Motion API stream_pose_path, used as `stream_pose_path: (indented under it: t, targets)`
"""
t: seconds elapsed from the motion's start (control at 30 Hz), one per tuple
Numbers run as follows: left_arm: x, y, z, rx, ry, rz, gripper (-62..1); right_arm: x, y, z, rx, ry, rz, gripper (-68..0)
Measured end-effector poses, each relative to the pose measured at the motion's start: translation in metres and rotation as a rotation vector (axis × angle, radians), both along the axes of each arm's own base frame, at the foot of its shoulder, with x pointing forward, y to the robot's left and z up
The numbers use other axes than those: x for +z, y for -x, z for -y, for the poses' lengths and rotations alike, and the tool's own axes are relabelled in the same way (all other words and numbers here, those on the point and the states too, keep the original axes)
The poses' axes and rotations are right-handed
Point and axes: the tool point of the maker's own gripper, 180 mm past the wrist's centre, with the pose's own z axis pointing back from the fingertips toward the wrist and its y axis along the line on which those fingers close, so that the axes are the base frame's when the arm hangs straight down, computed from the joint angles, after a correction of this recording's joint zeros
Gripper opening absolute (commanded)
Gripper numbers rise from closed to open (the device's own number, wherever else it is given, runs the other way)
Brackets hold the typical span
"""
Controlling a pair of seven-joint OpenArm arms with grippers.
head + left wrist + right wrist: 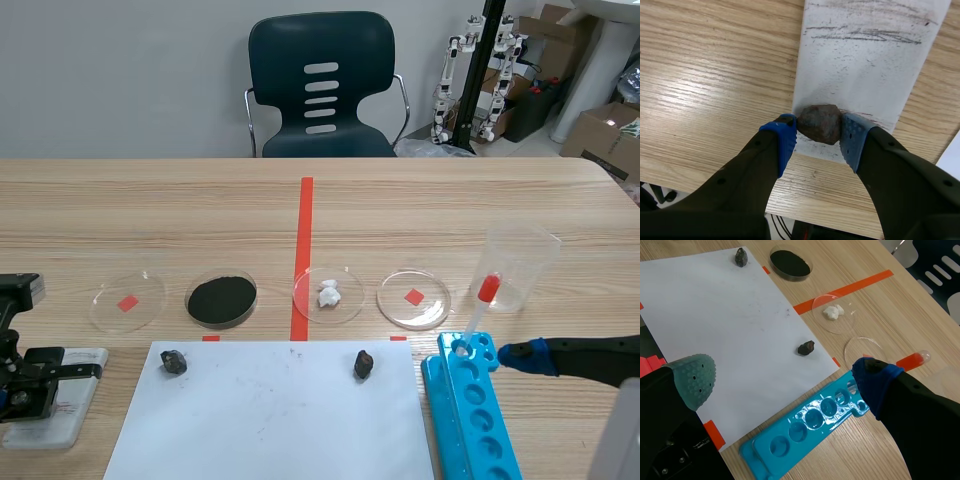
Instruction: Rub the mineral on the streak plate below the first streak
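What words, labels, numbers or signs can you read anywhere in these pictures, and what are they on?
None can be read.
The streak plate bears only grey and reddish-brown streaks, no letters.
The blue rack and the white sheet show no print.
The cardboard boxes behind the table: any print is too small to read.

Right gripper (782, 379) fingers spread wide above large white paper sheet (715, 315). Left dark rough stone (741, 256), right dark rough stone (806, 347) on sheet's far edge. Bright blue plastic well tray (805, 425) just right of sheet.
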Motion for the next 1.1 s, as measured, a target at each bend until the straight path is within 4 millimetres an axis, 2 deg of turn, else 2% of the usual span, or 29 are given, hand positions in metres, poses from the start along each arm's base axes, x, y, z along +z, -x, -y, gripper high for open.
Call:
stream_pose_path:
  t: [0.17,0.4,0.63,0.8,0.97,1.1]
  targets:
    - [0.0,0.0,0.004,0.003,0.029,0.003,-43.2,0.0,0.0,0.0,0.0,0.0,0.0,-10.6]
    - [-0.001,-0.004,0.028,-0.045,0.208,0.026,-43.2,0.0,0.0,0.0,0.0,0.0,0.0,-10.6]
    - [-0.001,-0.005,0.035,-0.055,0.246,0.029,-43.2,0.0,0.0,0.0,0.0,0.0,0.0,-10.6]
    - [-0.002,-0.003,0.025,-0.051,0.168,0.012,-43.2,0.0,0.0,0.0,0.0,0.0,0.0,-10.6]
    - [0.001,0.003,-0.004,-0.013,0.016,-0.017,-43.2,0.0,0.0,0.0,0.0,0.0,0.0,-10.6]
    - [0.002,0.005,-0.011,-0.014,-0.003,-0.023,-43.2,0.0,0.0,0.0,0.0,0.0,0.0,-10.6]
